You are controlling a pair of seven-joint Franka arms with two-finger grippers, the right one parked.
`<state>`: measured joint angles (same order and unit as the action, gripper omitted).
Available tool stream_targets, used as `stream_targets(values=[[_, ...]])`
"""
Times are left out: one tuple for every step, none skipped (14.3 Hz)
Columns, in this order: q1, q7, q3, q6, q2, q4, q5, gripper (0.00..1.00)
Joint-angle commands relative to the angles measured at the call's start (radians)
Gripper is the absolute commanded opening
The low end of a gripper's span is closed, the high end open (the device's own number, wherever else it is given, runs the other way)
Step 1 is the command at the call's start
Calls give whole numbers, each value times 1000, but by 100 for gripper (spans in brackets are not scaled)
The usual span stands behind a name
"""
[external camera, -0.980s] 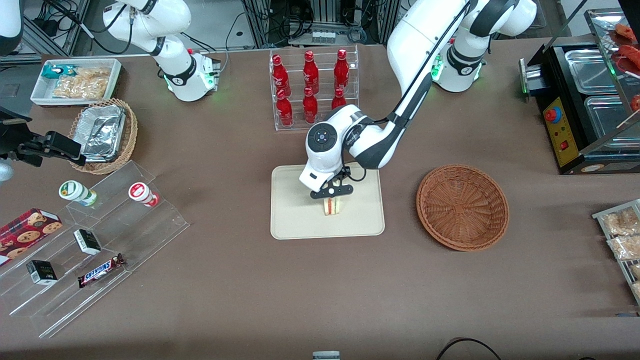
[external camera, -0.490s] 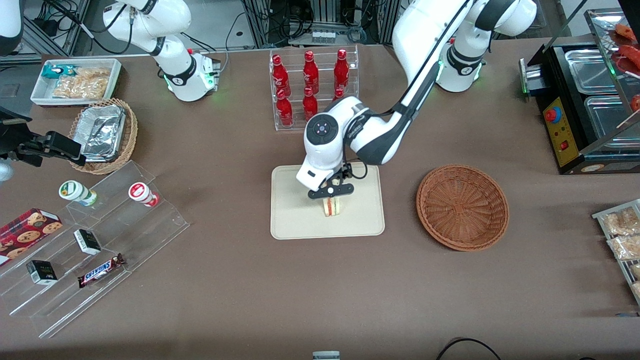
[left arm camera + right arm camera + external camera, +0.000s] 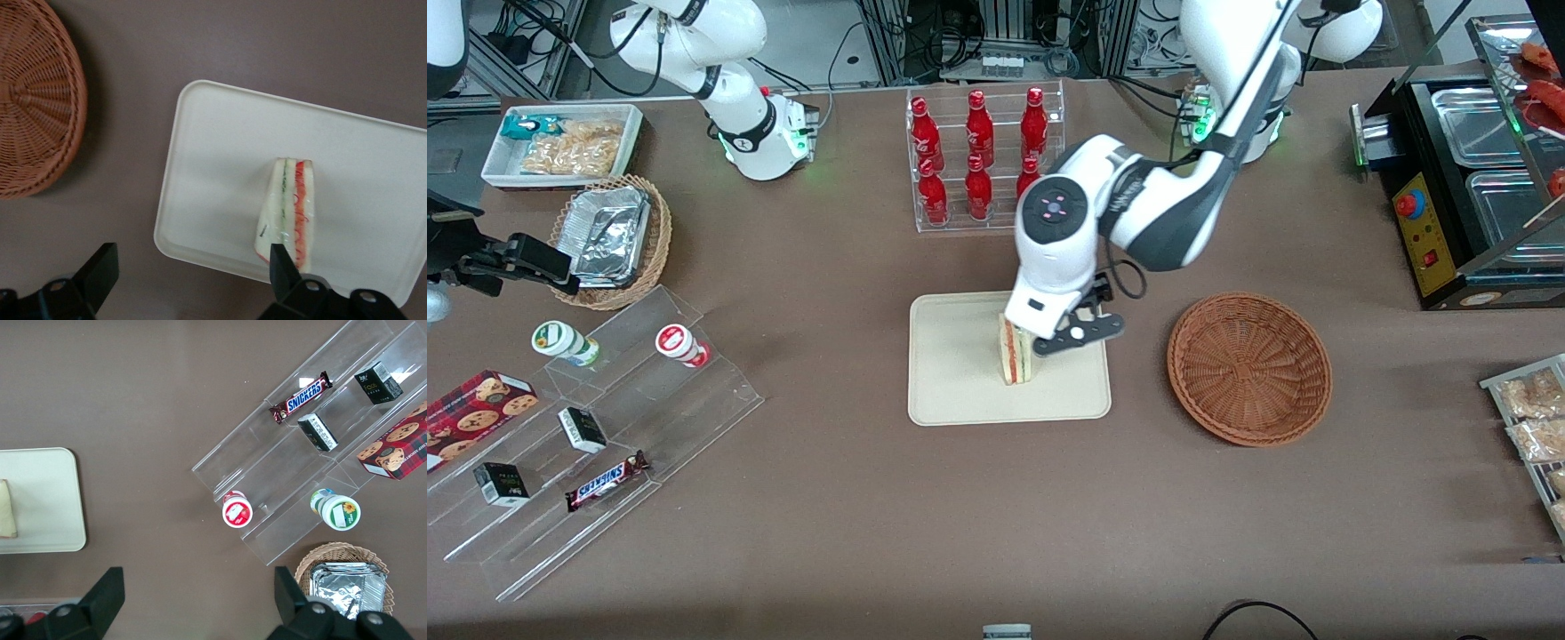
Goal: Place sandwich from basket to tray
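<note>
**Sandwich set down on the tray, end effector released above it**

We see the sandwich (image 3: 1016, 350) standing on its edge on the tray (image 3: 951, 391), its red, orange and green layers facing up toward the wrist camera. It sits near the middle of the tray, inside the rim, which we judge a sound resting place: the flat base carries it and the low rim would stop a slide.

Our end effector (image 3: 1073, 335) hangs high above the tray's basket-side edge, just beside the sandwich, with its fingers (image 3: 99, 272) spread wide and nothing between them. In the wrist view the sandwich (image 3: 288, 207) lies well below both fingers, so we are not gripping it. The wide spread makes sense to us as a clean release, leaving the wedge upright and not dragged over.

The basket (image 3: 33, 100) is bare of food and rests on the surface (image 3: 960, 516) well apart from the tray (image 3: 220, 167).

We judge the task essentially done, with only the arm's retreat left. We see little risk of a finger brushing the narrow, upright wedge and tipping it, as the fingers are already well above it.
</note>
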<state>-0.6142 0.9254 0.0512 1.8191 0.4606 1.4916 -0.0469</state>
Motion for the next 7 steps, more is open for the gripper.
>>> stream_targets(values=[[83, -127, 7, -90, -60, 32, 5, 100], [109, -175, 7, -113, -74, 33, 9, 100], [149, -213, 7, -144, -91, 39, 10, 100], [181, -250, 7, -164, -114, 50, 9, 100], [212, -294, 7, -172, -141, 71, 9, 100], [253, -365, 7, -175, -181, 102, 9, 100], [283, -435, 7, -181, -225, 137, 9, 100]])
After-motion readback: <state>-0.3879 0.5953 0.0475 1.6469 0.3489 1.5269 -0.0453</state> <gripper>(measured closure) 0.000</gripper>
